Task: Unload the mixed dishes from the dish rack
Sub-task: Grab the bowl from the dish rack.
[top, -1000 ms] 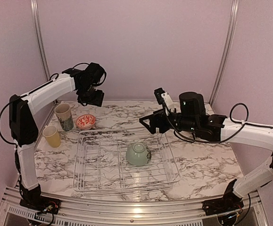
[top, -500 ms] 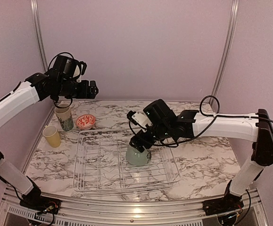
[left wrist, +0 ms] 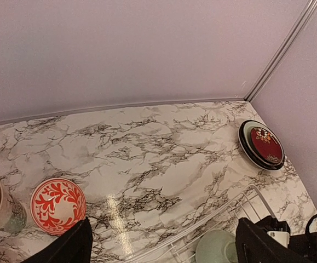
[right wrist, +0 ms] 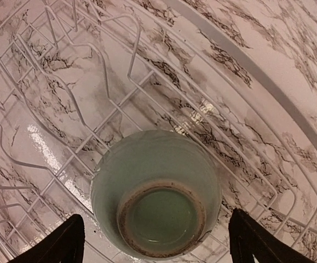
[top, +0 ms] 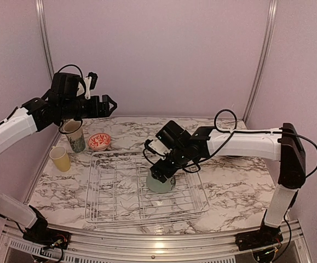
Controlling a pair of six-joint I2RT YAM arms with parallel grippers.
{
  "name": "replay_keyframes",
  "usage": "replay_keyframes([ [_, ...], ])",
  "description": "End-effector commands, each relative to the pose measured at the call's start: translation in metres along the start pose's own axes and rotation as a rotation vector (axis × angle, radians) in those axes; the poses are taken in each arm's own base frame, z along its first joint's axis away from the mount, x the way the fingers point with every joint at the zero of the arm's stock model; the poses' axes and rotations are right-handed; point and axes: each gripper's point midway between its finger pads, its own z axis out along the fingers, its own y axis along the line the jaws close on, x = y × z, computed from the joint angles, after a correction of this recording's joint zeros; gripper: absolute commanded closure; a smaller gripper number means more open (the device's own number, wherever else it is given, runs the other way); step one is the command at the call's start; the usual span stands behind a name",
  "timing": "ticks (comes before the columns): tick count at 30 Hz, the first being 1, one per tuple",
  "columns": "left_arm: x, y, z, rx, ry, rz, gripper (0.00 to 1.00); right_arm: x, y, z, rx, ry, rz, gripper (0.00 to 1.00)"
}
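Dropping onto the green bowl point(right wrist: 157, 181) in the rack point(top: 147, 215) this past second: right claw point(top: 159, 171) wide open, empty, straddling it. Looks the last dish. Left claw point(top: 110, 105) open, idle.

Soft pinkish light, glare on tabletop point(left wrist: 116, 215)

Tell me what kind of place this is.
Likely a lab test booth, not a real kitchen: plain walls framed by aluminium posts, a marble-patterned table holding a dish rack, robot arms bolted to its edge.
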Motion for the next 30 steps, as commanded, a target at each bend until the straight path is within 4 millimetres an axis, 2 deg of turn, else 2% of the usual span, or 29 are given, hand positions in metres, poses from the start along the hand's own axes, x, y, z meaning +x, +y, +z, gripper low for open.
replay_keyframes([
  [1, -0.003, -0.009, -0.005, 0.052, -0.026, -0.018, 0.07, -0.002, 0.0, 0.004, -0.009, 0.026, 0.028, 0.14],
  [9, 0.011, -0.004, -0.005, 0.039, 0.011, -0.017, 0.06, 0.001, -0.002, 0.013, -0.007, 0.043, 0.033, 0.24],
  [19, 0.015, -0.001, -0.008, 0.028, 0.018, -0.029, 0.06, 0.0, -0.006, 0.014, 0.009, 0.029, 0.033, 0.39],
  [25, 0.015, -0.001, -0.008, 0.026, 0.019, -0.033, 0.06, 0.003, -0.007, 0.017, 0.011, 0.038, 0.032, 0.41],
  [30, 0.015, -0.002, -0.008, 0.028, 0.021, -0.036, 0.06, 0.006, -0.009, 0.02, 0.023, 0.046, 0.029, 0.39],
])
